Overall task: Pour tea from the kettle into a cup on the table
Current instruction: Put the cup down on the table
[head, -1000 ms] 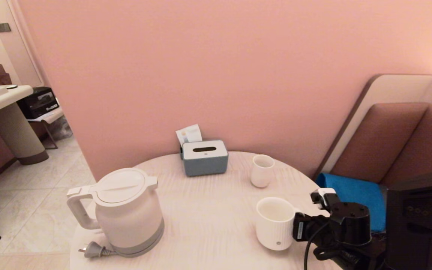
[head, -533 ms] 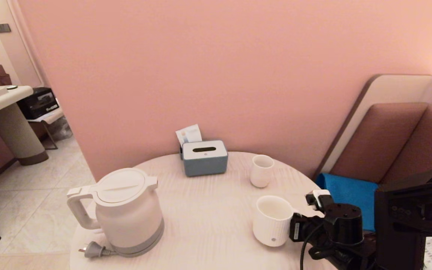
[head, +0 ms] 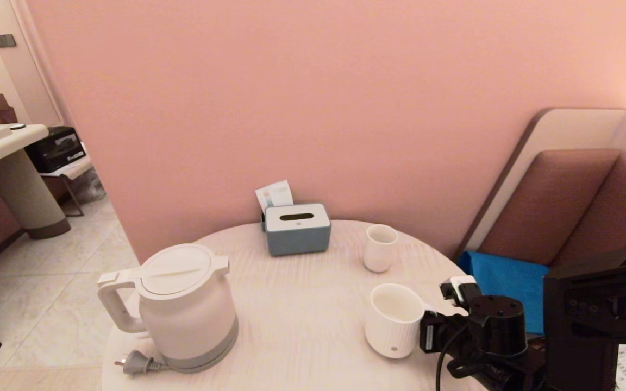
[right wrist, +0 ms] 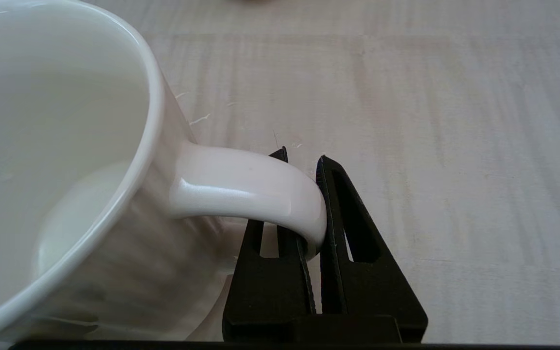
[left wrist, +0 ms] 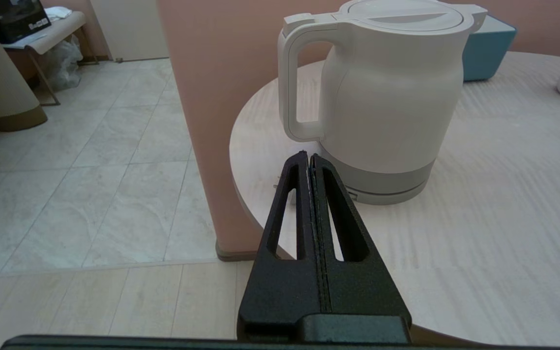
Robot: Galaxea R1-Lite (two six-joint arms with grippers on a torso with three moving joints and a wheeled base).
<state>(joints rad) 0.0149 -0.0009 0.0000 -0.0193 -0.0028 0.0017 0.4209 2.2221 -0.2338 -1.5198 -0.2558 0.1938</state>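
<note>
The cup [head: 394, 320] has slid toward nine o'clock; right gripper [right wrist: 304, 204] low, level, clamped on its handle; left gripper [left wrist: 309, 163] closed, empty.

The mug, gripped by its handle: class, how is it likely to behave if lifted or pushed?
The mug looks like glazed ceramic, so probably rigid, fragile and slippery. The right gripper pinches only the handle, so the body may swing or tilt when lifted. It looks empty and wide-based, so a push would probably slide it across the table.
</note>
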